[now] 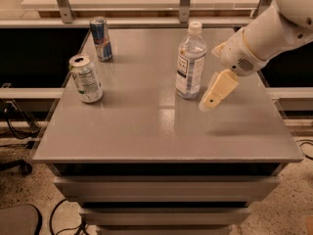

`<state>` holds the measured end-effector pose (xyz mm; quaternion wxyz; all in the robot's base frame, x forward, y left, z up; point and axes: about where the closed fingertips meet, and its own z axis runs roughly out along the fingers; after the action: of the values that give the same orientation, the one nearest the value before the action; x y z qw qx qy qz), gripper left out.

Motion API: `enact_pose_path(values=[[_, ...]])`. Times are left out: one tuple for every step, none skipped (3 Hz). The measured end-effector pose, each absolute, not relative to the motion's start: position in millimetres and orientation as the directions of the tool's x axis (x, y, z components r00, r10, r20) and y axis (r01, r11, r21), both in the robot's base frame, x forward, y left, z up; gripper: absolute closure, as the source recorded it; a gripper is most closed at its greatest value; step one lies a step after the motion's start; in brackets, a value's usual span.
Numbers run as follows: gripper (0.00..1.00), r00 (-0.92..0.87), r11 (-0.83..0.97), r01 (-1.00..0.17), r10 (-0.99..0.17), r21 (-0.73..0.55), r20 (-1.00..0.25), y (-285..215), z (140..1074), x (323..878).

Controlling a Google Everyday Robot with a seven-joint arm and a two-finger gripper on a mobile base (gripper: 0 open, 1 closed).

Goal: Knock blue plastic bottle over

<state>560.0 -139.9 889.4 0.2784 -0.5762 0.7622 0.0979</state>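
Gripper (209, 102) hangs above the table (146, 136), the upright blue plastic bottle (190, 65) just beside its jaws. They are spread.

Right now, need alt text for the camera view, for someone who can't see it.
The robot arm's tool hangs just above a grey table, close beside the base of an upright blue plastic bottle. Two cans stand toward the picture's left: a blue-silver can at the back, a white-green can nearer the camera.
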Motion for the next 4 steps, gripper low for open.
enact_pose_path(values=[[0.0,-0.206,0.35,-0.928,-0.767,-0.129,-0.607,-134.0,886.1,573.7],[0.0,-0.22,0.366,-0.928,-0.695,-0.073,-0.685,-123.3,886.7,584.5],[0.0,-0.225,0.363,-0.932,-0.596,-0.009,-0.771,-111.5,891.7,592.7],[0.16,-0.216,0.338,-0.94,-0.514,0.035,-0.83,-96.8,899.8,596.0]])
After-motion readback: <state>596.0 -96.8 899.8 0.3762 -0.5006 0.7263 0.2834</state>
